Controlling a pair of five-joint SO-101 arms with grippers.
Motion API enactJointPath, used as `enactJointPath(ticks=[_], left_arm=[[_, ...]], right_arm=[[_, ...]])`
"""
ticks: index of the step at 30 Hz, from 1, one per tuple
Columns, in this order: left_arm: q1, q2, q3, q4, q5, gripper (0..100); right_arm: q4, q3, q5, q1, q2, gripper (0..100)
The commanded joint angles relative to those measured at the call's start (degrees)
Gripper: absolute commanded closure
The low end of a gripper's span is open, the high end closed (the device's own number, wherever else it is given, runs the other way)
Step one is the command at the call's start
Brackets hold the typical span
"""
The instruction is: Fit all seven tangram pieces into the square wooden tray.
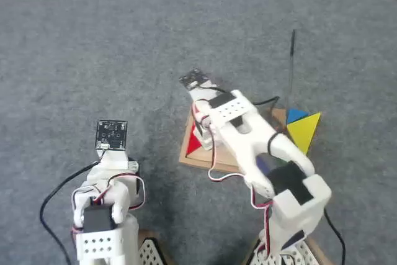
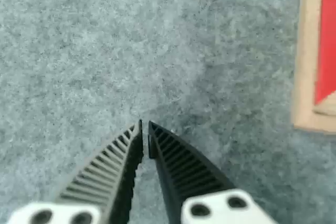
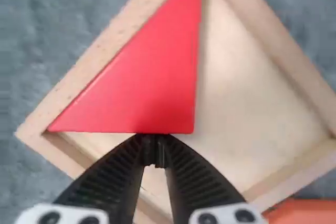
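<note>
- Nearest to me on the left, the left claw (image 2: 144,128) hangs over bare grey carpet (image 1: 74,60), its jaws drawn almost together with nothing between them.
- The square wooden tray (image 2: 305,51) lies to that claw's right and a little farther off, apart from it.
- Right of centre, the right arm stretches out from its near base and over the tray, so I judge it the arm to use here.
- The right claw (image 3: 155,148) is closed and I see nothing gripped. Its tips sit down inside the tray, right at one short edge of the red triangle (image 3: 152,82). I cannot tell whether they touch.
- The red triangle lies flat in the tray's left part, long edge along the left wall and square corner pointing into the tray.
- That piece is straight ahead of the claw tips, so I judge any nudge would drive it toward that wall.
- Beside the red piece the tray floor is bare wood, walled on all sides; that is the open room.
- An orange piece (image 3: 307,212) shows just outside the tray rim.
- Farther right, the yellow triangle (image 1: 304,131) and a blue piece (image 1: 295,115) lie together by the tray's right side.
- I would open the claw and lift above the rim before heading for them.
</note>
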Motion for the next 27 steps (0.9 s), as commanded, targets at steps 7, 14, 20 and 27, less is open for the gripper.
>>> enactJointPath(ticks=[7,14,20,27], left_arm=[[-0.09,-1.05,-0.75,0.18,0.97,98],[-0.09,-1.05,-0.75,0.18,0.97,98],[-0.09,-1.05,-0.75,0.18,0.97,98],[-0.09,-1.05,-0.75,0.18,0.97,98]], right_arm=[[5.58,-3.96,0.88,4.35,-9.98,99.1],[10.86,2.46,0.97,17.45,-26.59,98.0],[9.36,9.05,2.29,31.16,-25.54,82.3],[2.59,7.21,-8.79,37.85,-14.55,77.2]])
